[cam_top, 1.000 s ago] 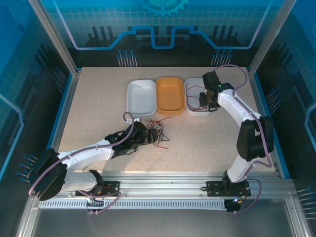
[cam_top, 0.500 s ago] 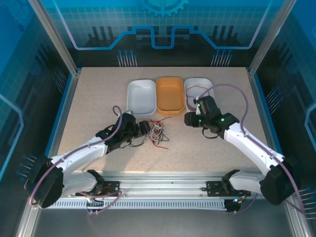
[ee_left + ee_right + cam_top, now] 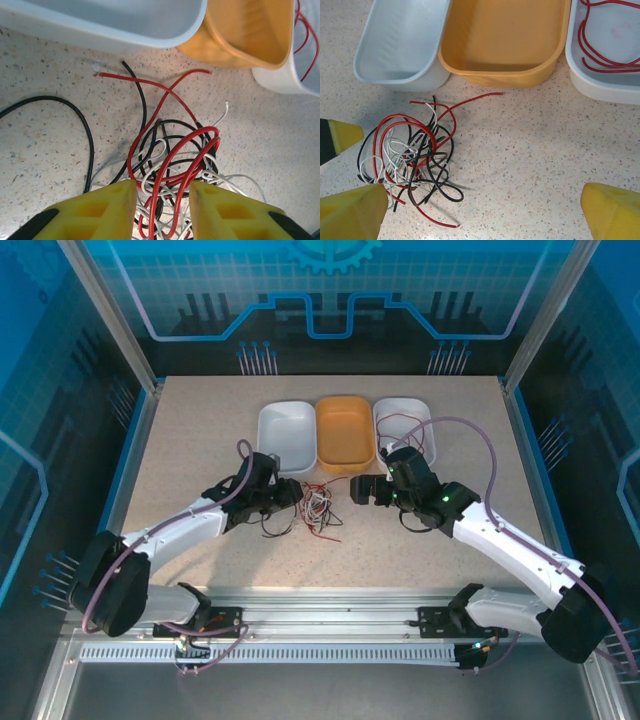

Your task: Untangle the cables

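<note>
Red, black, white cables (image 3: 410, 155) tangled on speckled table (image 3: 520, 165), orange bin (image 3: 500, 75) nearby

Right gripper (image 3: 360, 490) swung (jaws spread) toward cables (image 3: 320, 508).

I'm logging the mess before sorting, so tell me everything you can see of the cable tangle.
The cable tangle is a loose knot of thin red, black and white wires looped over one another, lying on the speckled table just in front of the white bin and orange bin. A red end strays toward the orange bin. The closing left gripper straddles one edge.
</note>
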Robot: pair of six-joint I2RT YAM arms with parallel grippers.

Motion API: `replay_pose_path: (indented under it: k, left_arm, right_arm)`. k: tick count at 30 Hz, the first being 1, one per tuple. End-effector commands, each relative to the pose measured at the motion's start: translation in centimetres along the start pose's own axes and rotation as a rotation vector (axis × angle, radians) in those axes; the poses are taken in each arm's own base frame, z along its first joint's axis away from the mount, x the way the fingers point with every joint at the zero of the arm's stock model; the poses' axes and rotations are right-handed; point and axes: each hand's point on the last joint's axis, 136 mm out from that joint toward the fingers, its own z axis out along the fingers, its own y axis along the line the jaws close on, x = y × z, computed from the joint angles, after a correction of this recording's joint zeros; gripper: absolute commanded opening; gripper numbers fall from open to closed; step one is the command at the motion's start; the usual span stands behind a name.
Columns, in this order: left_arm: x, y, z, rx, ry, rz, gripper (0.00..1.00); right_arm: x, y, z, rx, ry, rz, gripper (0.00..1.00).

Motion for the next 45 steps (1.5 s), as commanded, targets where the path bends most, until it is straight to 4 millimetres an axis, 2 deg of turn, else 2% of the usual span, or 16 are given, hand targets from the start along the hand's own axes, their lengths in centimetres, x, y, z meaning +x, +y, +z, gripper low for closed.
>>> replay_pose_path:
  k: [1,10,12,15,18,22,24,25,29,34,38,42,45]
  left_arm:
    - [0.3,-0.2,0.2,0.01,0.033,0.012,0.31]
    - [1.8,1.0,1.8,-0.004,0.097,-0.005,0.29]
    - [2.1,1.1,2.1,0.001,0.109,-0.012,0.27]
    - [2.3,1.0,2.3,0.011,0.122,-0.019,0.14]
    - [2.0,0.8,1.7,0.01,0.109,-0.006,0.0]
    - [0.9,0.2,-0.5,-0.002,0.053,0.042,0.0]
    - [0.2,-0.5,-1.9,0.009,0.02,0.079,0.0]
    - [-0.1,-0.9,-2.7,0.017,0.005,0.099,0.0]
    - [-0.7,-3.0,-5.1,0.078,-0.026,0.199,0.0]
    - [-0.7,-4.9,-6.2,0.145,-0.027,0.309,0.0]
    - [-0.6,-7.3,-6.4,0.247,-0.005,0.327,0.0]
    - [-0.6,-10.3,-7.4,0.372,0.017,0.329,0.0]
    - [-0.6,-11.6,-8.3,0.418,0.031,0.342,0.0]
  right_arm:
    - [-0.3,-0.2,0.0,0.026,-0.023,0.014,1.0]
    - [-0.5,-0.8,0.0,0.058,-0.04,0.027,1.0]
    - [-0.5,-0.9,0.0,0.06,-0.045,0.029,1.0]
    - [-0.5,-1.0,0.0,0.063,-0.046,0.029,1.0]
    - [-0.6,-0.9,-0.1,0.057,-0.049,0.025,1.0]
    - [-0.9,-0.2,-0.5,0.014,-0.07,0.017,1.0]
    - [-1.4,0.6,-0.9,-0.026,-0.086,0.003,1.0]
    - [-0.7,0.5,-0.5,-0.035,-0.073,-0.007,1.0]
    - [-0.8,2.1,-0.5,-0.119,-0.082,-0.041,1.0]
    - [-1.3,5.3,-0.8,-0.29,-0.109,-0.106,0.99]
    - [-1.2,7.3,-0.6,-0.384,-0.112,-0.151,0.86]
    - [-0.8,8.3,0.6,-0.405,-0.087,-0.185,0.71]
    - [-0.4,8.9,1.7,-0.409,-0.073,-0.206,0.64]
